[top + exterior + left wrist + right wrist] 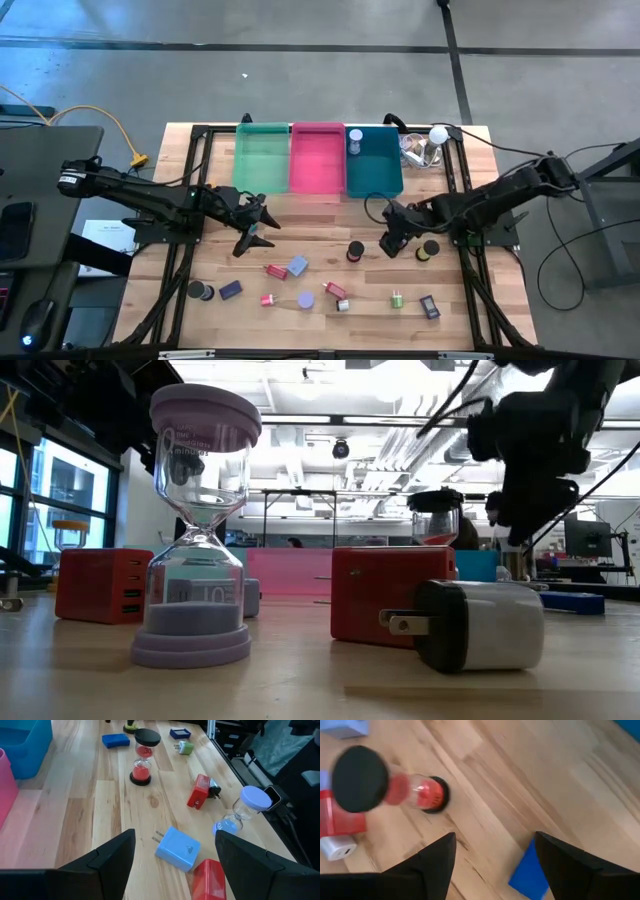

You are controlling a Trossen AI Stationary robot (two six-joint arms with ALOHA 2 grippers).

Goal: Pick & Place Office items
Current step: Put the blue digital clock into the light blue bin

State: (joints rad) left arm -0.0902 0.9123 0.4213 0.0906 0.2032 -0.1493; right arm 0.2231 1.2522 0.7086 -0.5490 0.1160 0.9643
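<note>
Closest to the low camera a lavender hourglass (197, 530) stands upright on the wooden table (330, 225), with a black-and-white plug adapter (478, 624) lying on its side just beside a red charger block (390, 595). At the table's far edge the green bin (262, 157), pink bin (317, 157) and teal bin (374, 160) sit side by side. The left gripper (262, 228) hovers with its fingers spread and nothing between them, near a blue charger (176, 848). The right gripper (390, 243) hangs just beside the red sand timer (355, 250), its fingers also apart and empty. A blue block looks like the item in hand, with the right arm closing in on it. The timer stands apart from the other items, between the two grippers and nearer the right one. To take the block well, the right gripper should straddle its sides, centre itself, and close gently. Pressing on the round cap from one side would likely tip the timer. The blue block (532, 875) lies close under the right fingers and is about to be taken. The timer's long axis runs vertically: one black cap rests flat on the wood and the other faces straight up, so it has no sideways heading.
</note>
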